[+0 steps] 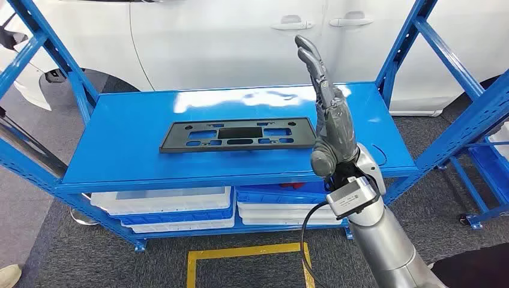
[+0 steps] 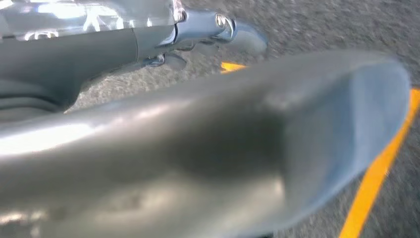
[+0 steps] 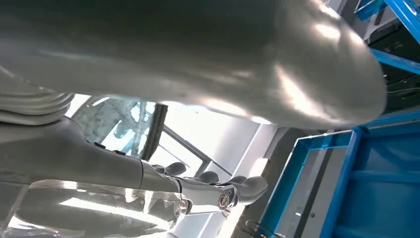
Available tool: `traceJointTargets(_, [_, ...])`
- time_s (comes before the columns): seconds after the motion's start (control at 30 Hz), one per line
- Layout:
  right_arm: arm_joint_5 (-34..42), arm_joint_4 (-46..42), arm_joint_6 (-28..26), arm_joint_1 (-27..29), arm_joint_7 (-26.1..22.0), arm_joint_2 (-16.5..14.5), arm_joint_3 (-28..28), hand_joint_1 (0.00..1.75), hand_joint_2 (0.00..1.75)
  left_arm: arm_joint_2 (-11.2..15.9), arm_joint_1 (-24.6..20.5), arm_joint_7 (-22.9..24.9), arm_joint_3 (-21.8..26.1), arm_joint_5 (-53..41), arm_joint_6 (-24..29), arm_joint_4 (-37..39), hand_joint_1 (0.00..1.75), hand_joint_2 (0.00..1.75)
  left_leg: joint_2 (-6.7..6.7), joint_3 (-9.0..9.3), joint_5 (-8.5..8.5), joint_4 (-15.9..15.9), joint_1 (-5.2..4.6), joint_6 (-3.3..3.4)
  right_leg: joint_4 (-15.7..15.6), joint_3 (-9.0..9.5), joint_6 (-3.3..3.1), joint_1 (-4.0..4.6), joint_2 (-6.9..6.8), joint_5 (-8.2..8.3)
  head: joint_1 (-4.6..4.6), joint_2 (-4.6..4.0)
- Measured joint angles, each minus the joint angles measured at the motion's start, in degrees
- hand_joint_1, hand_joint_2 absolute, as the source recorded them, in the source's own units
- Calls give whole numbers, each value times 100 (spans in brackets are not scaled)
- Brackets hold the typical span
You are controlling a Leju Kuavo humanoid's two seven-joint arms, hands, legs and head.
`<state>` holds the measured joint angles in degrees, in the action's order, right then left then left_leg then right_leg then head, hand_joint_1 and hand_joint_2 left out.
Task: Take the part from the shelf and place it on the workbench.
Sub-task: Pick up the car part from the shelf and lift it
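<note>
Lying flat at the centre of the head view, the black part (image 1: 238, 135) rests on the blue shelf (image 1: 126, 150), untouched. Right of it, the right hand (image 1: 329, 117) is raised with fingers straight and released, probably poised to reach in. The left hand (image 2: 208, 148) appears blurred over grey floor; its grip I cannot tell.

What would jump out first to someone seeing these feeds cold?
The right hand, raised with fingers stretched straight up, stands over the right end of the blue shelf. Just left of it a flat dark part full of cutouts lies untouched on the shelf, with a white car behind.
</note>
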<state>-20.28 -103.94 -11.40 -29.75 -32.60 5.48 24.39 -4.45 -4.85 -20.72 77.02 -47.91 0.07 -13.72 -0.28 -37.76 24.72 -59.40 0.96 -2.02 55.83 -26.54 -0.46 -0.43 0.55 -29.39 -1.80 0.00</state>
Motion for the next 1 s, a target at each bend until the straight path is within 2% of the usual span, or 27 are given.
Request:
traceJointTargets(0.07, [10, 10, -1, 16, -6, 5, 1, 0, 0, 1, 5, -3, -1, -5, 4, 2, 0, 0, 3, 4, -185, 75, -19, 67, 17, 40, 39, 4, 10, -68, 3, 0])
traceJointTargets(0.1, [19, 16, -2, 24, -9, 11, 0, 0, 0, 1, 6, -8, -1, -9, 15, 3, 0, 0, 3, 9, -369, 154, -35, 121, 23, 71, 79, 6, 20, -128, 6, 0])
traceJointTargets(0.2, [28, 10, -6, 27, -18, 25, -3, 0, 0, 3, -20, -27, -5, -28, 59, 5, 0, 0, -2, 64, -320, 157, -50, 266, 35, 123, 191, -24, 14, -266, 10, 1])
traceJointTargets(0.23, [28, 5, -7, 24, -23, 33, -5, 0, 0, 4, -30, -31, -7, -37, 64, 5, 0, 0, -2, 98, -298, 180, -45, 304, 174, 68, 215, -31, 7, -352, 11, 1])
traceJointTargets(0.27, [28, 1, -7, 24, -27, 40, -8, 0, 0, 4, -39, -35, -8, -41, 67, 5, 0, 0, -1, 134, -274, 201, -38, 336, 447, -71, 234, -36, 0, -476, 16, 0])
traceJointTargets(0.33, [31, 2, -5, 45, -31, 55, -14, 0, 0, 5, -49, -41, -9, -48, 71, 5, 0, 0, 0, 186, -213, 205, -48, 376, 1299, -603, 256, -37, -8, -750, 20, 1])
traceJointTargets(0.37, [46, 4, 6, 63, -18, 64, -15, 0, 0, 5, -51, -43, -9, -47, 72, 5, 0, 0, -4, 214, -180, 203, -56, 382, 1648, -870, 262, -37, -9, -800, 21, 1])
traceJointTargets(0.4, [89, 9, 36, 78, 5, 74, -15, 0, 0, 5, -48, -44, -8, -46, 74, 5, 0, 0, -10, 249, -146, 199, -64, 383, 1811, -1056, 260, -37, -10, -737, 20, 1])
traceJointTargets(0.43, [170, 16, 96, 85, 40, 85, -15, 0, 0, 5, -43, -44, -8, -44, 76, 5, 0, 0, -19, 291, -110, 195, -72, 381, 1727, -1120, 246, -34, -11, -548, 21, 1])
traceJointTargets(0.47, [306, 28, 196, 85, 92, 101, -15, 0, 0, 5, -40, -42, -7, -38, 79, 6, 0, 0, -29, 340, -74, 190, -81, 376, 1412, -1067, 217, -28, -12, -259, 21, 1])
traceJointTargets(0.5, [494, 49, 337, 83, 155, 115, -15, 0, 44, 1, -38, -36, -7, -29, 85, 8, 0, 0, -39, 382, -40, 188, -87, 367, 985, -953, 173, -12, -14, 38, 22, 1])
traceJointTargets(0.53, [718, 88, 515, 78, 240, 130, -14, 0, 87, -6, -40, -26, -6, -17, 92, 12, 0, 0, -47, 414, -9, 181, -103, 351, 600, -832, 130, 7, -19, 253, 18, 1])
traceJointTargets(0.57, [954, 149, 721, 72, 357, 142, -11, 0, 131, -13, -41, -13, -5, -2, 105, 16, 0, 0, -53, 432, 11, 181, -109, 329, 327, -744, 95, 29, -24, 384, 16, 1])
traceJointTargets(0.6, [1179, 237, 937, 66, 496, 148, -5, 0, 175, -19, -43, -1, -3, 16, 120, 19, 0, 0, -55, 438, 25, 182, -108, 301, 203, -704, 69, 49, -25, 413, 12, 0])
traceJointTargets(0.67, [1549, 487, 1361, 59, 806, 164, 18, 0, 175, -21, -43, 11, 1, 42, 138, 21, 0, 0, -52, 455, 38, 197, -105, 239, 164, -682, 34, 58, -20, 402, 10, 0])
traceJointTargets(0.73, [1800, 826, 1705, 57, 1004, 192, 77, 0, 175, -20, -41, -3, 2, 51, 140, 21, 0, 0, -43, 435, 121, 106, -99, 174, 89, -631, -18, 27, -30, 425, 4, 0])
traceJointTargets(0.77, [1853, 1004, 1808, 58, 1036, 207, 122, 0, 175, -21, -39, -16, 2, 53, 138, 21, 0, 0, -36, 356, 237, -79, -93, 140, 52, -604, -40, 7, -40, 437, -3, 0])
traceJointTargets(0.87, [1426, 1430, 1652, 167, 1031, 250, 301, 0, 175, -28, -25, -59, 2, 56, 126, 23, 0, 0, -15, -190, 736, -1179, -39, 54, 36, -582, -68, 3, -64, 433, -16, 0])
traceJointTargets(0.9, [1050, 1512, 1445, 262, 1027, 274, 373, 0, 175, -30, -11, -67, 2, 57, 123, 23, 0, 0, -11, -314, 781, -1408, -27, 35, 39, -577, -66, 5, -67, 424, -16, 0])
traceJointTargets(0.93, [525, 1568, 1156, 377, 1027, 301, 470, 0, 175, -30, 5, -71, 3, 57, 123, 23, 0, 0, -8, -324, 706, -1404, -18, 22, 45, -570, -60, 4, -68, 411, -15, 0])
traceJointTargets(0.97, [-58, 1605, 829, 507, 1028, 326, 584, 0, 175, -30, 21, -74, 3, 57, 126, 23, 0, 0, -6, -214, 529, -1162, -10, 16, 54, -557, -51, 1, -67, 394, -15, 0])
traceJointTargets(1.0, [-669, 1642, 482, 640, 1031, 344, 723, 0, 175, -32, 32, -79, 4, 56, 135, 23, 0, 0, -3, -16, 307, -753, -2, 16, 68, -543, -37, -3, -64, 371, -15, 0])
